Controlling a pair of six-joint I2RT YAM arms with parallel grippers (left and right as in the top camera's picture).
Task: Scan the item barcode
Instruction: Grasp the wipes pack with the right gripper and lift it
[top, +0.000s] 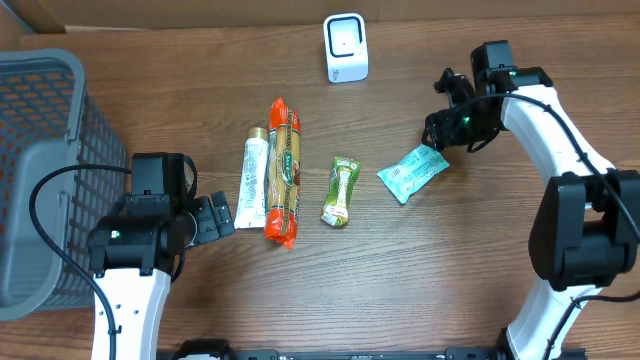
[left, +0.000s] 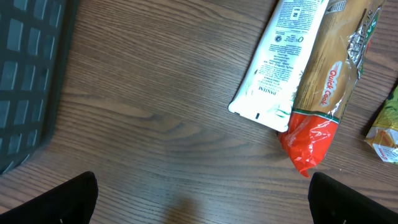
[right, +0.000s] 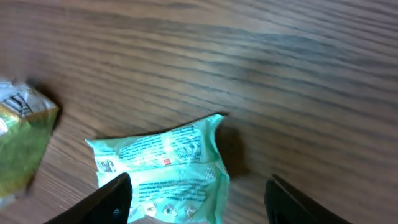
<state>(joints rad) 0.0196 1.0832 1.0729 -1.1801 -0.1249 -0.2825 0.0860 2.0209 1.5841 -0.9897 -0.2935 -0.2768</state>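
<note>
**Teal sachet lying loose on table; both grippers empty**

Grey basket stands at the left edge, uninvolved. Of the 2 grippers, the left gripper is spread wide over bare wood, holding nothing, near the pasta pack and white tube. The right gripper has its jaws apart over the teal sachet, not clamping it. The sachet lies flat, right of the green packet and well apart from the white scanner.

Assessment: light, soft, crinkly film, probably slippery. Pinch it across the narrow width at mid-body, not the flimsy crimped ends.
</note>
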